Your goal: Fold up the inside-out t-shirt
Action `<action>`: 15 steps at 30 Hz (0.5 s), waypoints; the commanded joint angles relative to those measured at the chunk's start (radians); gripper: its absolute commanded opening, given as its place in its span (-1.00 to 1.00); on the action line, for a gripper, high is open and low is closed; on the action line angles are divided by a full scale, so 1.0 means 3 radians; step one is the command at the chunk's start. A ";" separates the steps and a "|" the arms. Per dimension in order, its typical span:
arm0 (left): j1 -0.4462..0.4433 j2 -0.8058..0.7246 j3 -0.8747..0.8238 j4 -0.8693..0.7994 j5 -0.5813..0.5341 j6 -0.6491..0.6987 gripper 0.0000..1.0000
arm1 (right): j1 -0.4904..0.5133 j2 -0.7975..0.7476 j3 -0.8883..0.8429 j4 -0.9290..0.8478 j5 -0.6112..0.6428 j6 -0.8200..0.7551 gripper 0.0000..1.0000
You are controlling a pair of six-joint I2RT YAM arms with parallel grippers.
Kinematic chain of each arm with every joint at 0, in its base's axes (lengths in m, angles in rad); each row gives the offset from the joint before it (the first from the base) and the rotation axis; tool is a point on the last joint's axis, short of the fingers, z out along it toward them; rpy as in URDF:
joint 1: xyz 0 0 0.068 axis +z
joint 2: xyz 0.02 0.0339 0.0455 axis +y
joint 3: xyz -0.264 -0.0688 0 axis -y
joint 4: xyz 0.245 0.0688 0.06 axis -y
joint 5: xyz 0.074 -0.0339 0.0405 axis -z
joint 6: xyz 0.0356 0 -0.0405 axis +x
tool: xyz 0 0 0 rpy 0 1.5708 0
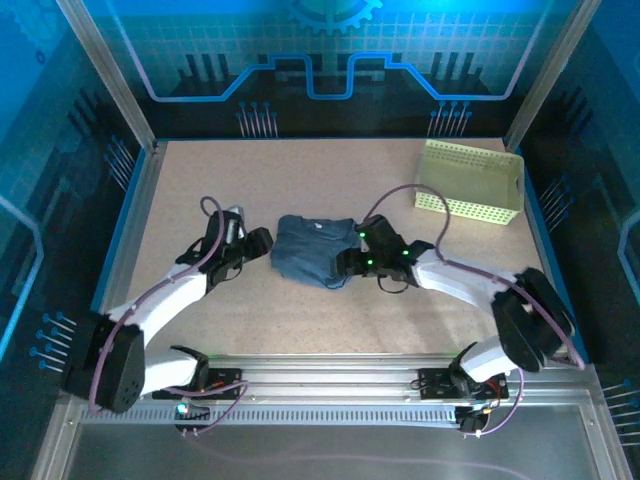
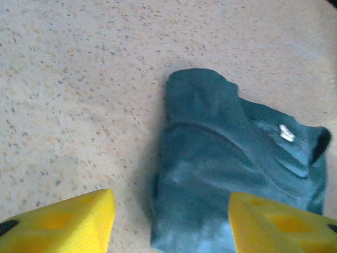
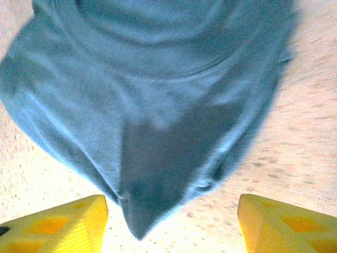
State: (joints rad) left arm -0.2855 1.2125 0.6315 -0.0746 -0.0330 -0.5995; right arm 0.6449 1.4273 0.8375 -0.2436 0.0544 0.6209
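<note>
The inside-out t-shirt (image 1: 313, 250) lies mid-table as a compact, wrinkled slate-blue bundle. My left gripper (image 1: 262, 243) sits at its left edge, and my right gripper (image 1: 346, 263) at its right front edge. In the left wrist view the t-shirt (image 2: 221, 158) shows a small white tag (image 2: 287, 133). There my left gripper (image 2: 171, 226) is open, and the bundle's near edge lies between its yellow fingers (image 2: 63, 221), unclamped. In the right wrist view a pointed corner of the t-shirt (image 3: 152, 89) hangs toward my open right gripper (image 3: 171, 226), its fingertips (image 3: 287, 224) wide apart.
A pale yellow-green perforated basket (image 1: 472, 180) stands at the back right of the speckled tabletop (image 1: 200, 180). Metal frame rails (image 1: 125, 215) border the table on both sides. Cables loop off both arms near the shirt.
</note>
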 commanded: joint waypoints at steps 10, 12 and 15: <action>-0.0064 0.1067 0.0040 0.0614 0.0719 -0.0367 0.19 | -0.0345 -0.0545 -0.0362 -0.0200 0.0104 -0.0157 0.39; -0.0102 0.1263 0.0118 0.0722 0.0823 -0.0408 0.09 | -0.0354 -0.0599 -0.0393 -0.0205 0.0115 -0.0158 0.39; -0.0161 0.1488 0.0247 0.0767 0.0854 -0.0415 -0.04 | -0.0364 -0.0664 -0.0424 -0.0216 0.0124 -0.0165 0.40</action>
State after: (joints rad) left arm -0.2924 1.5578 0.6559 0.0082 0.1104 -0.7048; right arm 0.5457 1.2606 0.7269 -0.2955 0.0788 0.5827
